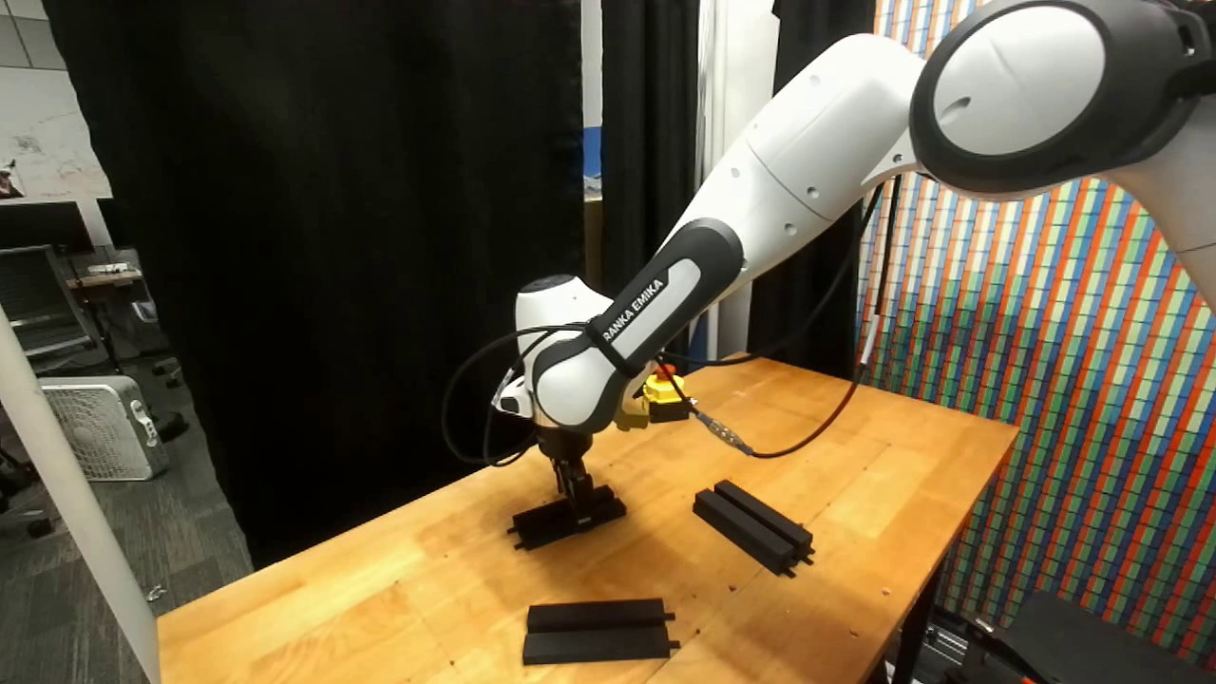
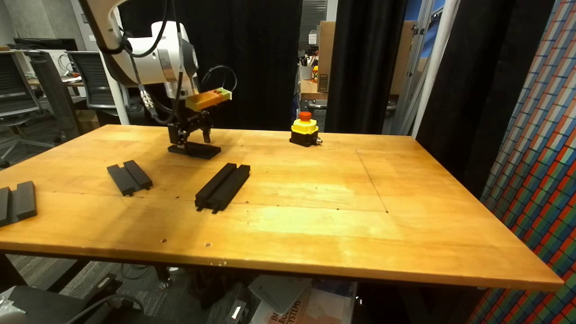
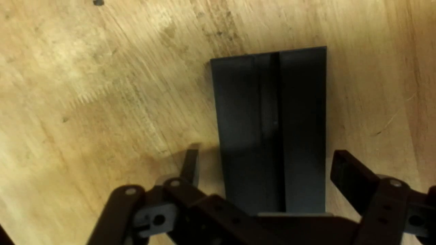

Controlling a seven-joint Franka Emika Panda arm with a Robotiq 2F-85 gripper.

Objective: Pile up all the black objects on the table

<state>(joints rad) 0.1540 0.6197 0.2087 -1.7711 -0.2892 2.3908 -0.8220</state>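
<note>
One plate (image 3: 250, 112) is straddled, unheld, by the widely parted gripper (image 3: 267, 161); three more plates (image 2: 222, 186) are spread apart on the table (image 2: 324, 238).

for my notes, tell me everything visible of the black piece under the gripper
The black piece looks like matte plastic: elongated, a groove lengthwise between raised strips, with small pegs at one end in an exterior view. It lies flat, groove up, on the table. The gripper stands open over it, jaws clear of both long edges in the wrist view.
</note>
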